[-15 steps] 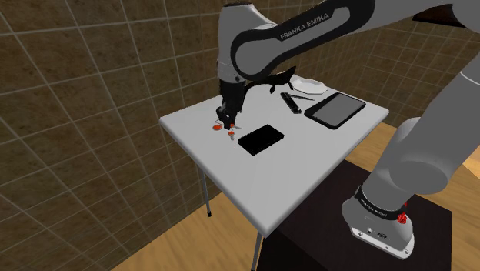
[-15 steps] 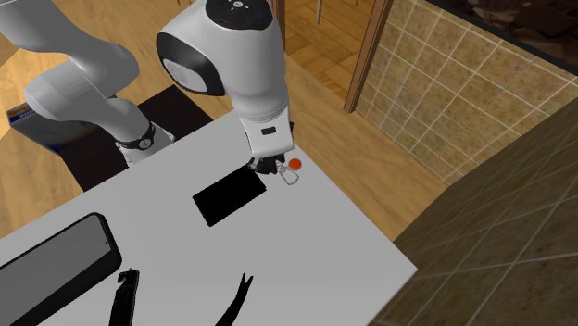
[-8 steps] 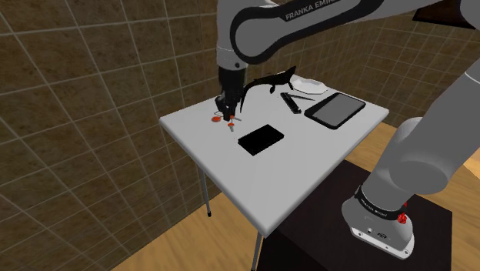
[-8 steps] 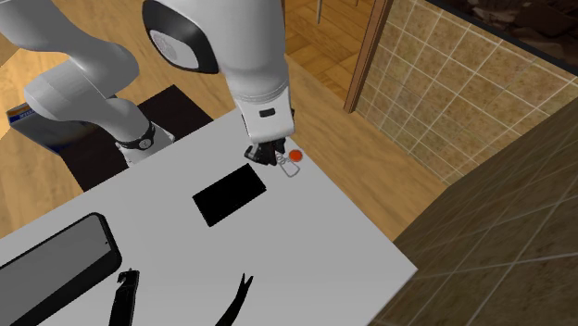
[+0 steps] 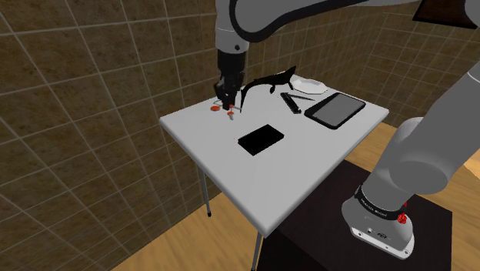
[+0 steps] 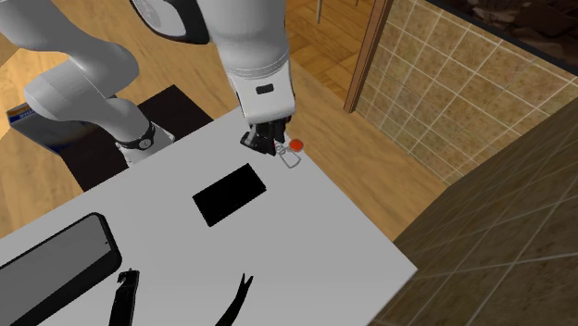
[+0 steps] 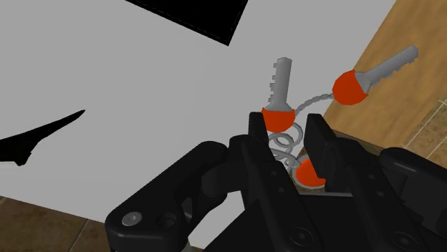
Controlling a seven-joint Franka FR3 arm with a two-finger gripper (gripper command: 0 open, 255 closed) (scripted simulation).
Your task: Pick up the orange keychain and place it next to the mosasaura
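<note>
White arm [image 5: 254,23] hangs near-vertical over the table [image 5: 308,162], beyond the black slab [image 5: 260,138]; the black mosasaura [image 5: 269,78] lies past the slab's far side; the gripper [image 7: 286,132], jaws clamped on the orange keychain [image 7: 349,84], holds it off the slab's far corner, apparently clear of the surface, keys pointing ahead.

The keychain [image 7: 281,122] has dull grey metal keys and coiled rings with smooth orange caps; the claw [image 7: 289,134] is matt black, the counter [image 7: 129,71] smooth matt grey.
</note>
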